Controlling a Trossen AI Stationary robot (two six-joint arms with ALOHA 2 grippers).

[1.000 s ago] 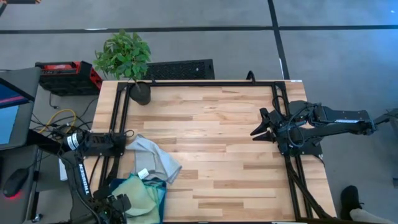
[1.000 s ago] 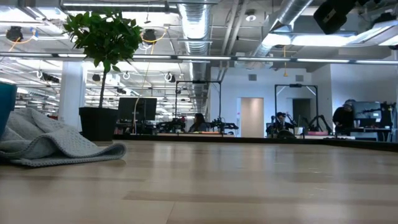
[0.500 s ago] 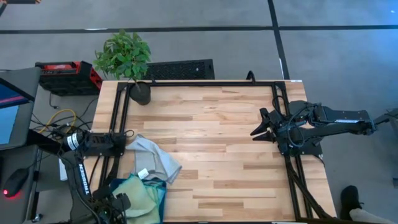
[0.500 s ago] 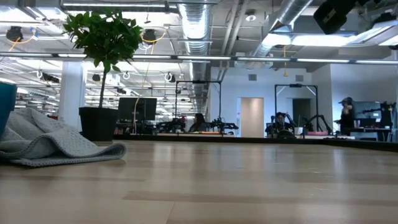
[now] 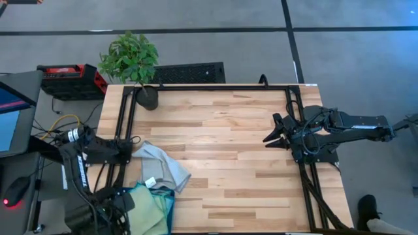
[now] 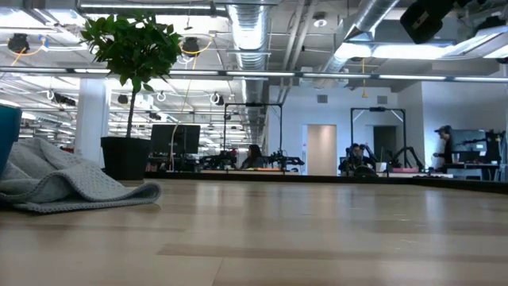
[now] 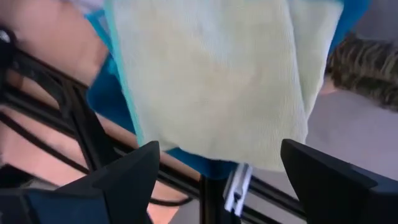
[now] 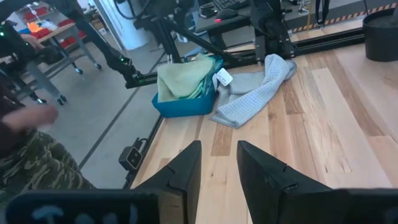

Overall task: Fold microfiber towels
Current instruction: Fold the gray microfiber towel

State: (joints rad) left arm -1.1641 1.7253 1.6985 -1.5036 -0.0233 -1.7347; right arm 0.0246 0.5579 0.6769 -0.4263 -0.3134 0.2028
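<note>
High view: the left gripper sits at the table's near left corner over the bin, half lost among dark arm parts, so its fingers are hard to read here. A green towel fills the bin, with a blue edge beside it. A grey towel lies crumpled on the table, touching the bin's far side. The right gripper is held high at the right side, well apart from the towels.

Low view: only the grey towel shows, at the left edge, with a sliver of the bin — no gripper is visible.

Left wrist view: the fingers stand wide apart, holding nothing; the green towel hangs over the bin's rim just beyond them, its top cut off.

Right wrist view: the fingers stand parted with bare table between them, empty. Far off are the bin, green towel and grey towel; a blurred hand and a camouflage-patterned garment show beside the table.
</note>
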